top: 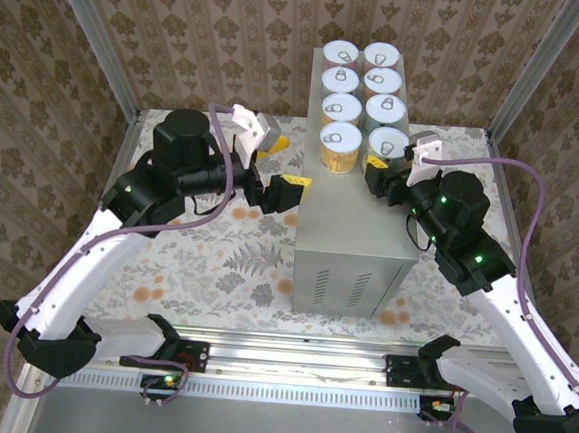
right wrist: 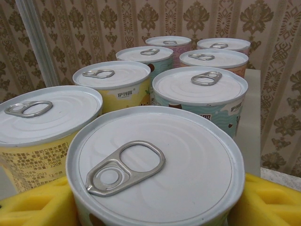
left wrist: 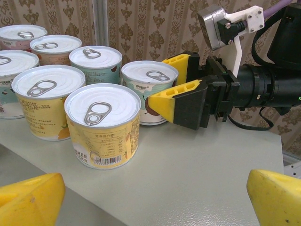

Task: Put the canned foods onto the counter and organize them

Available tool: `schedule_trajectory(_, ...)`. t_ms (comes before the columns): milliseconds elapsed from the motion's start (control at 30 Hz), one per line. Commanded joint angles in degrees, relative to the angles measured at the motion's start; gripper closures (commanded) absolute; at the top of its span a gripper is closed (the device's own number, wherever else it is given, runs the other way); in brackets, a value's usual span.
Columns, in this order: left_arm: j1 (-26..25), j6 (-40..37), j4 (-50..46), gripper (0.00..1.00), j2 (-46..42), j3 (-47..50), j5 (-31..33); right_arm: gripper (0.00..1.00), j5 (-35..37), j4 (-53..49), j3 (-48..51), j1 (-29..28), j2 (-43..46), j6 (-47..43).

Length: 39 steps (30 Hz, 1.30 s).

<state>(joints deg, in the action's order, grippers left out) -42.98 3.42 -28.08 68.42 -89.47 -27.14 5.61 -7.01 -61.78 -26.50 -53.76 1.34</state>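
Note:
Several canned foods with white pull-tab lids stand in two columns at the far end of the counter (top: 353, 232), a tall grey metal box. My right gripper (top: 381, 167) is partly open around the nearest can of the right column (top: 388, 142). In the right wrist view that can (right wrist: 155, 165) sits between my yellow fingers (right wrist: 37, 207). From the left wrist I see the same teal-and-brown can (left wrist: 149, 92) with that gripper around it from the right. A yellow can (left wrist: 103, 125) stands beside it. My left gripper (top: 289, 191) hangs open at the counter's left edge, holding nothing, its fingertips (left wrist: 28, 200) wide apart.
The near half of the counter top (left wrist: 188, 174) is bare grey metal. Vent slots (top: 350, 281) mark the counter's near face. Floral-patterned floor (top: 227, 252) lies to the left of the box, and an aluminium rail (top: 289, 352) runs along the near edge.

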Motion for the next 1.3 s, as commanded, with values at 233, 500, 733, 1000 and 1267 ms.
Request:
schedule_trajectory(233,0.5,0.8,-0.3,0.0,1.0,-2.3,-0.8,0.15,0.1,-1.1,-0.7,0.4,1.4,0.3)
schedule_trajectory(500,0.5,2.0,-1.1,0.0,0.9,-1.5,-0.2,0.12,1.3,-1.6,2.7,0.4,4.7,0.0)
schedule_trajectory(733,0.5,3.0,-0.8,0.0,1.1,-1.6,0.0,0.12,1.9,-1.9,3.9,0.5,4.9,-1.0)
schedule_trajectory(1000,0.5,3.8,-0.2,0.0,2.5,-2.1,-0.6,0.19,3.1,-2.1,2.9,0.5,3.9,-3.3)
schedule_trajectory(1267,0.5,4.2,0.0,0.0,2.5,-1.7,-0.4,0.24,1.9,-1.6,2.1,0.7,2.4,-4.8)
